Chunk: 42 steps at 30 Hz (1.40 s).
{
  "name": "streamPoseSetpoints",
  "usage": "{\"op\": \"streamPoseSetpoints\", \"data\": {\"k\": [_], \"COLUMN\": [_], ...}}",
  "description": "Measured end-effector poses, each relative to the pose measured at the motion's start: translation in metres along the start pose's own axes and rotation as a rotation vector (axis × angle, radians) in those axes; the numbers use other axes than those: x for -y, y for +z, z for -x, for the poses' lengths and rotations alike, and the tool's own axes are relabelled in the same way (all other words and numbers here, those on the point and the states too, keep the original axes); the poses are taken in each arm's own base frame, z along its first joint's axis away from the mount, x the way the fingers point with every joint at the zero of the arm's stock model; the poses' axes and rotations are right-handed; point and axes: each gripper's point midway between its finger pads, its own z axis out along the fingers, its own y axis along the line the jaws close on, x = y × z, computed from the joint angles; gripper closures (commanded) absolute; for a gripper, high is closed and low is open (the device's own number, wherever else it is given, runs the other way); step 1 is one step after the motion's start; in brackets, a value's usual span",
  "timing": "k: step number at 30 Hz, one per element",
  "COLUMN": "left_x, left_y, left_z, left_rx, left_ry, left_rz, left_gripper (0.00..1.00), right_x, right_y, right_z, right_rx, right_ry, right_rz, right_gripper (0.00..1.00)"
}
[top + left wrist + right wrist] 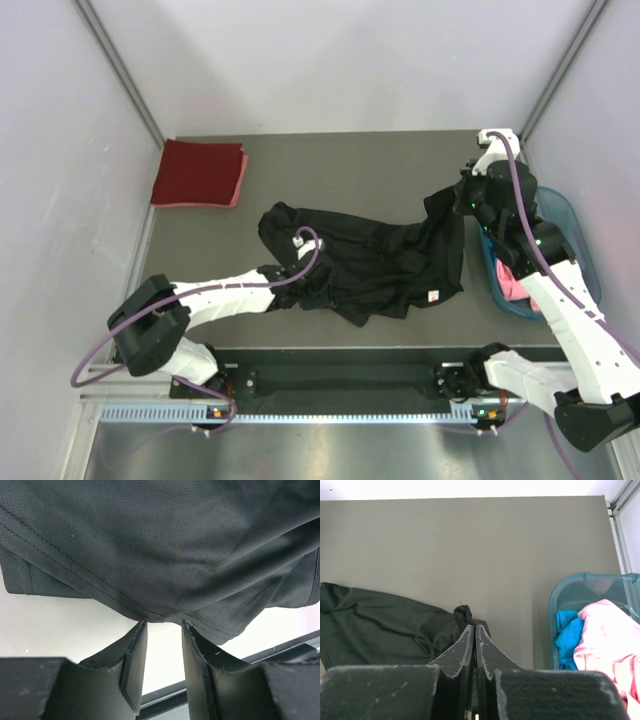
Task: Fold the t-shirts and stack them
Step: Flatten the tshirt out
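Left gripper [164, 625] has its jaws a little apart, and the hem of the black t-shirt [165, 545] lies just beyond both fingertips. The left wrist view shows no cloth down in the gap, only bright table. From overhead, this gripper [281, 273] is lost against the dark cloth at the shirt's 8 o'clock edge, so the jaw gap reads only from the wrist. Right gripper [472, 627] is clamped tight with a knot of black fabric pinched at the tips. Overhead it [468, 200] sits at the shirt's 2 o'clock corner. The black t-shirt [370, 265] lies crumpled mid-table [350, 160], stretched between the two arms. At 10 o'clock on the table a folded dark red t-shirt [198, 172] sits on a pink layer [238, 188]. The teal basket [582, 235] is at 3 o'clock, partly hidden by the right arm overhead. The right wrist view shows the basket [560, 592] more plainly, holding a pink shirt [605, 630] and a blue shirt [567, 636].
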Motion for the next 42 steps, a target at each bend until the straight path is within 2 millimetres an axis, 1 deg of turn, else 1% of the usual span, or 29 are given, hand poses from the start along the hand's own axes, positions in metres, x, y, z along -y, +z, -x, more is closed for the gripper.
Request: {"op": "streamPoseSetpoints", "data": {"k": [6, 10, 12, 13, 14, 16, 17, 19, 20, 26, 29, 31, 33, 36, 38, 40, 42], "left_x": [-0.005, -0.012, -0.01, -0.009, -0.009, -0.009, -0.009, -0.009, -0.008, 0.0, 0.006, 0.01, 0.017, 0.036, 0.044, 0.04, 0.025], "left_y": [0.006, 0.014, 0.014, 0.015, 0.015, 0.016, 0.017, 0.018, 0.018, 0.012, 0.0, -0.017, -0.037, -0.073, -0.096, -0.115, -0.131], "left_z": [-0.005, -0.011, -0.008, -0.008, -0.007, -0.007, -0.007, -0.007, -0.007, -0.001, 0.006, 0.015, 0.031, 0.067, 0.093, 0.118, 0.144], "left_rx": [0.0, -0.017, -0.011, -0.01, -0.009, -0.01, -0.011, -0.012, -0.013, -0.014, -0.004, 0.02, 0.069, 0.179, 0.256, 0.311, 0.363], "left_ry": [0.036, 0.073, 0.087, 0.092, 0.097, 0.108, 0.114, 0.124, 0.129, 0.131, 0.113, 0.106, 0.103, 0.094, 0.083, 0.066, 0.04], "left_rz": [0.028, 0.063, 0.063, 0.064, 0.065, 0.068, 0.069, 0.073, 0.073, 0.075, 0.079, 0.083, 0.083, 0.059, 0.048, 0.056, 0.093], "left_gripper": [0.61, 0.63, 0.65, 0.68, 0.73, 0.77, 0.84, 0.92, 1.0, 1.0, 1.0, 1.0, 1.0, 1.0, 1.0, 1.0, 1.0], "right_x": [0.0, 0.0, 0.0, 0.0, 0.0, 0.0, 0.0, 0.0, 0.0, 0.0, 0.001, 0.003, 0.006, 0.009, 0.012, 0.016, 0.022], "right_y": [0.0, 0.0, 0.0, 0.0, 0.0, 0.0, 0.0, 0.0, 0.0, 0.0, 0.0, 0.0, 0.0, -0.002, -0.002, -0.003, -0.004], "right_z": [0.0, 0.0, 0.0, 0.0, 0.0, 0.0, 0.0, 0.0, 0.0, 0.0, 0.0, 0.001, 0.001, 0.003, 0.004, 0.005, 0.014], "right_rx": [0.0, 0.0, 0.001, 0.001, 0.001, 0.001, 0.001, 0.001, 0.001, 0.001, 0.002, 0.003, 0.006, 0.014, 0.018, 0.017, 0.029], "right_ry": [0.0, 0.0, 0.001, 0.001, 0.001, 0.001, 0.001, 0.001, 0.0, -0.002, -0.002, -0.001, 0.0, 0.004, 0.005, 0.007, 0.014], "right_rz": [0.002, 0.002, 0.002, 0.002, 0.002, 0.002, 0.002, 0.002, 0.002, 0.0, -0.006, -0.015, -0.027, -0.041, -0.055, -0.075, -0.101], "right_gripper": [1.0, 1.0, 1.0, 1.0, 1.0, 1.0, 1.0, 1.0, 1.0, 1.0, 1.0, 1.0, 1.0, 1.0, 1.0, 1.0, 1.0]}}
